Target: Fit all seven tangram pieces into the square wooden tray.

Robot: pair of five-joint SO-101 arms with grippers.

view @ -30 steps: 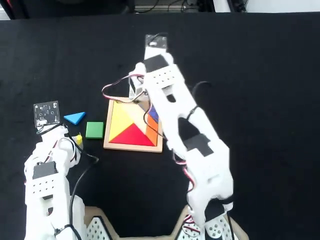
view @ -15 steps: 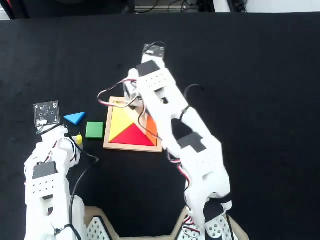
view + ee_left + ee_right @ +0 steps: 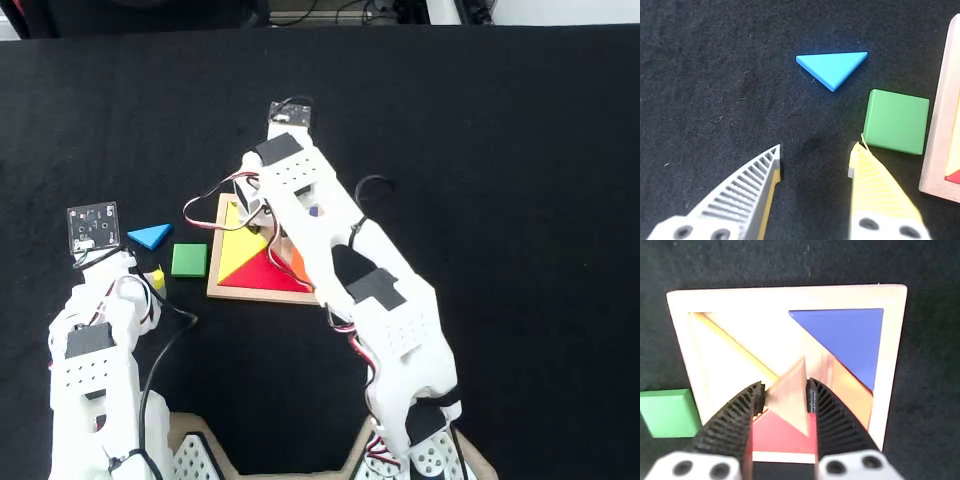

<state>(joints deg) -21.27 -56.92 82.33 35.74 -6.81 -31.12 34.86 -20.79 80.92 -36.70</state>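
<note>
I see the square wooden tray (image 3: 790, 290) lying flat on the black counter (image 3: 500, 150), which looks soft and fuzzy like cloth. The tray has a pale, smooth rim and a bare wood floor. Inside it lie a big yellow triangle (image 3: 238, 250), a big red triangle (image 3: 265, 273), a dark blue triangle (image 3: 845, 335) and an orange piece (image 3: 850, 395), all flat with sharp corners. My right tool (image 3: 785, 386) hangs over the middle of the tray. Its two black ribbed fingers are closed onto a small pale triangle (image 3: 790, 395), one on each side. The bare floor shows between the yellow and the dark blue pieces. From above, my right arm (image 3: 330, 240) covers the right part of the tray, and a loop of wires (image 3: 205, 190) hangs by its far left corner. My left tool (image 3: 815, 150) is wide apart with nothing in it, above bare counter. A green square (image 3: 895, 120) lies just beside the tray's left wall, with a thin gap between them. A light blue triangle (image 3: 832, 67) lies near the square, not touching it. The counter is wide and open on the far side and to the right of the tray.
</note>
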